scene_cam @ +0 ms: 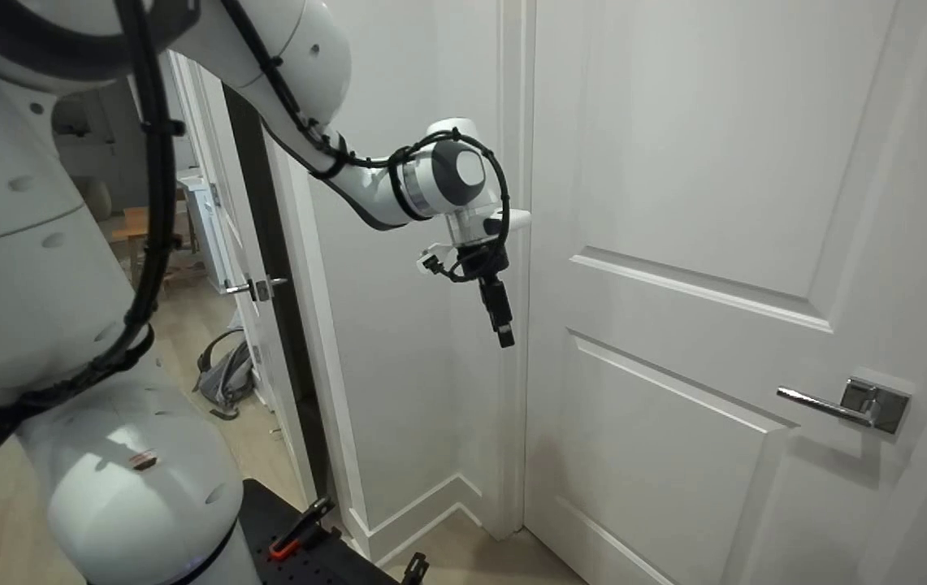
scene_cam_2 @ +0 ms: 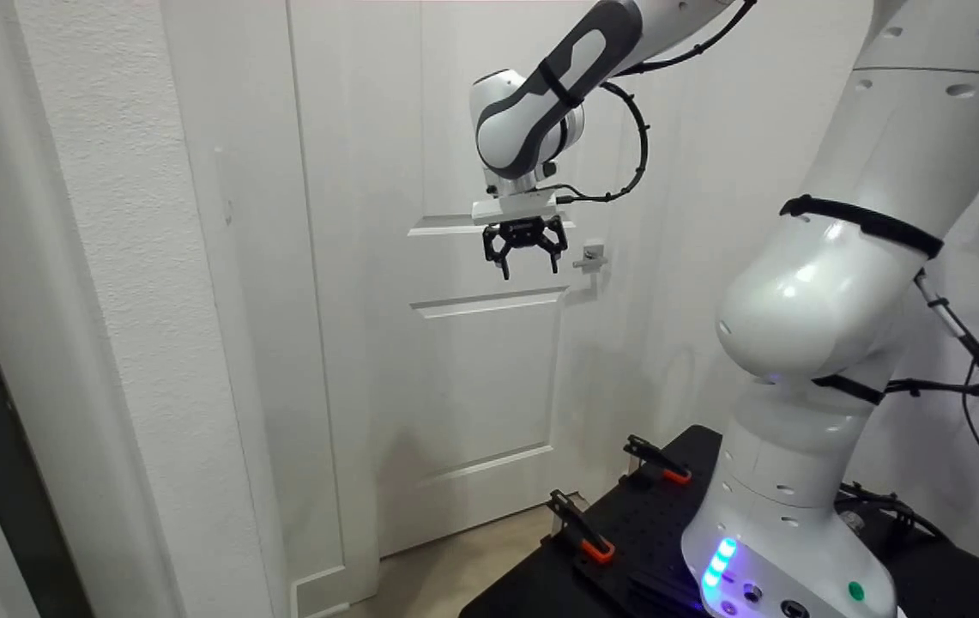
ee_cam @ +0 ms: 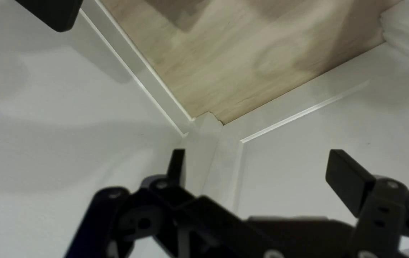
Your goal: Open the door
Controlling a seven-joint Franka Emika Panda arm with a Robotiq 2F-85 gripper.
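Note:
The door (scene_cam: 674, 305) is tall, white and panelled, and it stands shut in both exterior views (scene_cam_2: 489, 378). Its silver lever handle (scene_cam: 837, 406) sits on a square plate at the door's right side; it also shows in an exterior view (scene_cam_2: 592, 259). My gripper (scene_cam: 506, 337) points down in front of the door's left part, apart from the handle. In an exterior view the gripper (scene_cam_2: 530, 269) appears left of the handle. In the wrist view the fingers (ee_cam: 256, 163) are spread wide with nothing between them. The door's lower panel (ee_cam: 290, 172) shows behind them; the handle is out of view there.
A white wall (scene_cam: 398, 349) with a baseboard meets the door frame at the left, close to the gripper. The arm stands on a black table (scene_cam_2: 669, 506) with orange-and-black clamps (scene_cam_2: 583, 528). A second door (scene_cam: 244, 244) and a grey backpack (scene_cam: 227, 374) are farther back.

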